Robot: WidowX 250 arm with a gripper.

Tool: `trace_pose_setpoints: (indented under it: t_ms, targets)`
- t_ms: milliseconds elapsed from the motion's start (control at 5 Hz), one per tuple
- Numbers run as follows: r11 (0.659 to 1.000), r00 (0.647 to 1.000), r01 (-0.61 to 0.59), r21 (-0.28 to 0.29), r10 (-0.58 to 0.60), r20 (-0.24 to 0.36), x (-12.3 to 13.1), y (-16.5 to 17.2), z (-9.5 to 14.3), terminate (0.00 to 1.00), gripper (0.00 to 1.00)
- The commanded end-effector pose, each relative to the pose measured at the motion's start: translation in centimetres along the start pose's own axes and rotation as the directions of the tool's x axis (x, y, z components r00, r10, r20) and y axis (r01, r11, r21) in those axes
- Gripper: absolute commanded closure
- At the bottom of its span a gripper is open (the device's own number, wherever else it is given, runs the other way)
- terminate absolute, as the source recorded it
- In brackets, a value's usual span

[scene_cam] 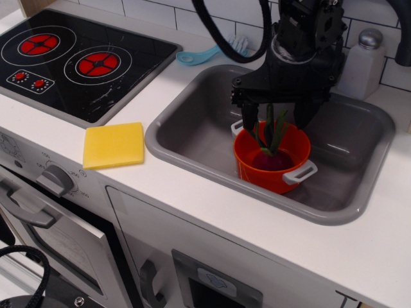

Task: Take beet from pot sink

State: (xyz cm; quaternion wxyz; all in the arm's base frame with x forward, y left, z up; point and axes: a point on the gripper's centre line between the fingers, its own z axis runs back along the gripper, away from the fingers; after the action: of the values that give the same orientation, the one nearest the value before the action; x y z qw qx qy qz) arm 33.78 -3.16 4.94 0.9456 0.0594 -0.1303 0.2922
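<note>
Desk (212, 205): white countertop over a toy oven front, with a control knob (56, 178) at the near left.
Yellow sponge (113, 145): flat on the desk, between the stovetop and the sink.
Sink (192, 138): grey basin with rounded corners, set into the desk.
Pot (266, 172): orange, upright in the sink, one grey loop handle facing the near right.
Beet (275, 158): dark purple bulb sitting inside the pot, green stalks upright.
End effector (275, 122): black, fingers spread apart, one on each side of the stalks, just above the pot rim; whether a finger touches the leaves is unclear.
Stovetop (70, 61): black with red rings, far left.
Blue brush (209, 52): behind the sink.
White dispenser bottle (361, 66): far right.
</note>
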Motion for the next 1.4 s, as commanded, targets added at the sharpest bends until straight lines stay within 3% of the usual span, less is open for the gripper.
trace_pose_setpoints:
  t_ms: [0,400,800,1000,1200]
  targets:
    - [1.000,1.000,0.019,-0.015,-0.019,0.011,1.0,-0.6,0.5,0.00,1.00]
    - [1.000,0.999,-0.020,-0.016,0.021,0.049,1.8,-0.3,1.4,0.00,1.00]
    - [0.986,0.985,-0.159,-0.054,0.162,0.060,4.0,0.7,5.0,0.00,1.00]
    - [0.975,0.975,-0.215,-0.050,0.217,0.042,4.6,1.2,6.9,0.00,1.00]
    - [0.962,0.966,-0.256,-0.091,0.259,0.022,4.3,0.0,8.5,0.00,1.00]
